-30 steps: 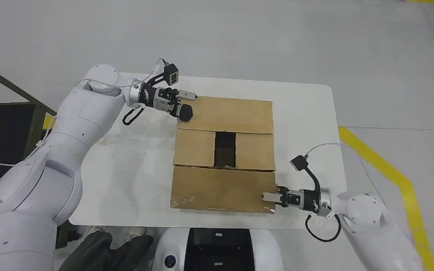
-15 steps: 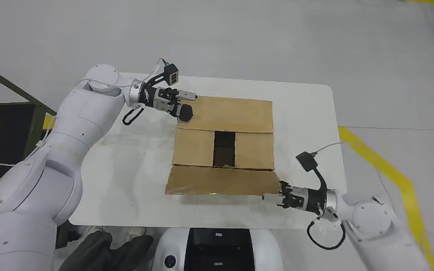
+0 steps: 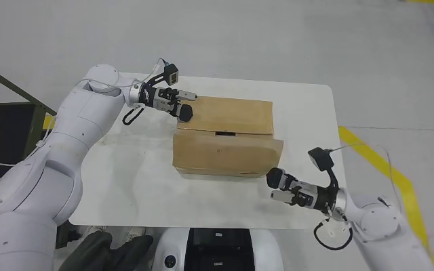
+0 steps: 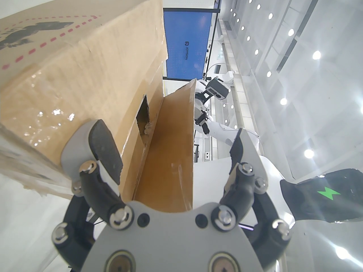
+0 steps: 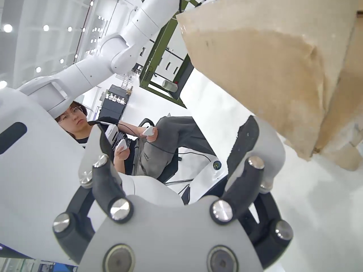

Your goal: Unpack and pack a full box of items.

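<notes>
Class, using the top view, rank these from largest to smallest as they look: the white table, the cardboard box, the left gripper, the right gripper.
1. white table
2. cardboard box
3. left gripper and right gripper: these look about alike, so they are left unranked against each other.

Brown cardboard box point(image 3: 224, 139) mid-table, near flap raised.
</notes>
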### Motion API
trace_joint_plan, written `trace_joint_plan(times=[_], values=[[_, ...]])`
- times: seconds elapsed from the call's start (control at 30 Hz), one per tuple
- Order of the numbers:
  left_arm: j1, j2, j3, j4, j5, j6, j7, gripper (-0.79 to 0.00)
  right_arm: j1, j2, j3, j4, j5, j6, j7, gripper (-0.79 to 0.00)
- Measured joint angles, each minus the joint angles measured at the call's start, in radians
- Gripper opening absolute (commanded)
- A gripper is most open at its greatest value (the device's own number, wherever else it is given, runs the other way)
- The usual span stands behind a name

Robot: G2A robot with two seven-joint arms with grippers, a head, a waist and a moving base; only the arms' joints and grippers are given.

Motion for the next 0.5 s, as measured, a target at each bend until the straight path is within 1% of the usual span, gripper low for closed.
trace_joint_plan(times=[0.17, 0.33, 0.5], values=[[0.000, 0.000, 0.000, 0.000, 0.000, 0.000, 0.000, 0.000, 0.049, -0.003, -0.015, 0.032, 0.017, 0.002, -0.011, 0.000], [0.000, 0.000, 0.000, 0.000, 0.000, 0.000, 0.000, 0.000, 0.107, -0.005, -0.032, 0.071, 0.030, 0.042, -0.016, 0.000], [0.000, 0.000, 0.000, 0.000, 0.000, 0.000, 0.000, 0.000, 0.191, -0.013, -0.071, 0.132, 0.076, 0.068, -0.015, 0.000]])
